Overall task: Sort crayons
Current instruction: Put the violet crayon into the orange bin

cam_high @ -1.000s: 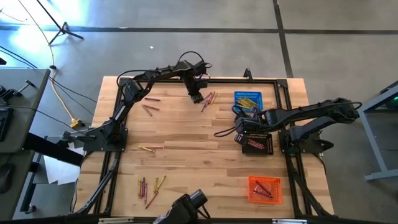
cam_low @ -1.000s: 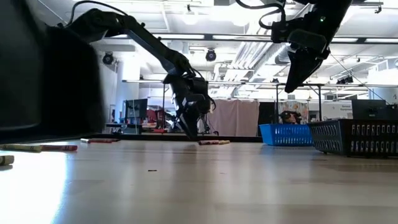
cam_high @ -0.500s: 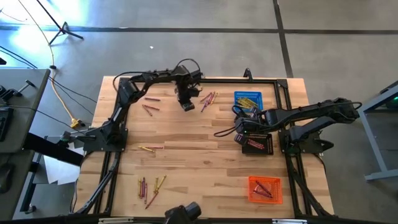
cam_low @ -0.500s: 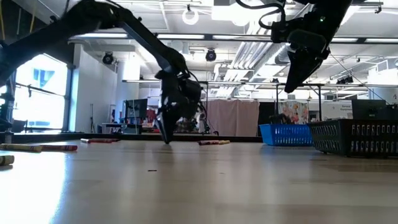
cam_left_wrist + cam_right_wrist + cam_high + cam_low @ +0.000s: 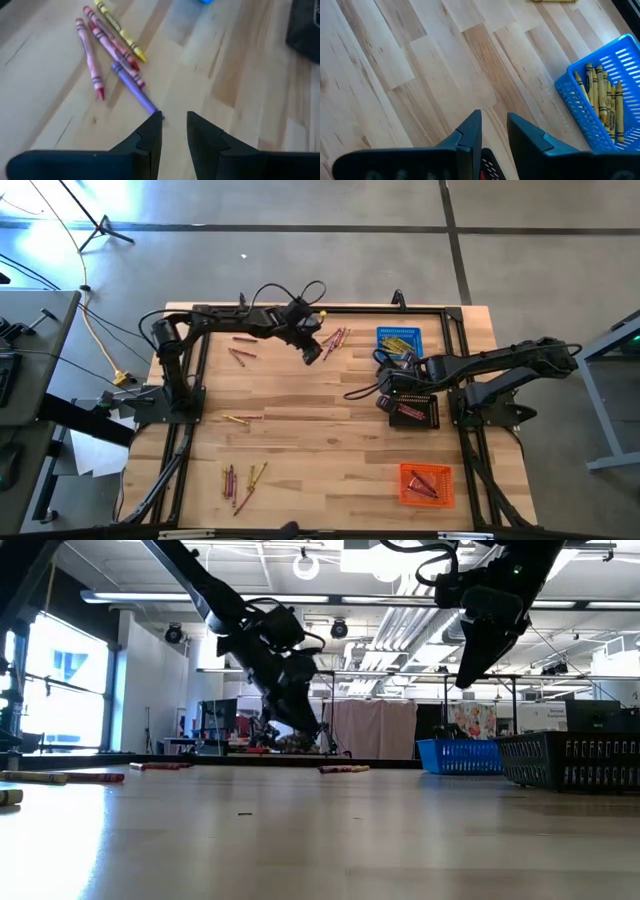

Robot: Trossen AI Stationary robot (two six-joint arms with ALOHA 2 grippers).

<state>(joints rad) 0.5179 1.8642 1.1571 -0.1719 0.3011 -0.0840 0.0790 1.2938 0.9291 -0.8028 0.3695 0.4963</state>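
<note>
Left wrist view shows my crayons (image 5: 112,47) fanned on the wooden counter (image 5: 240,90): a yellow one, red and pink ones, and a purple crayon (image 5: 134,89) whose near end lies just ahead of my left pincer (image 5: 173,131), its fingers a narrow gap apart and holding nothing. From overhead, that cluster (image 5: 336,340) sits at about twelve o'clock on the counter, my left pincer (image 5: 312,351) just beside it at its eight o'clock. More crayons lie at ten o'clock (image 5: 240,352), nine (image 5: 242,418) and seven (image 5: 243,481). My right pincer (image 5: 386,372) hangs slightly parted and empty just left of the black basket (image 5: 414,410), below the blue basket (image 5: 398,340) of yellow crayons. An orange basket (image 5: 427,484) sits at five o'clock.
</note>
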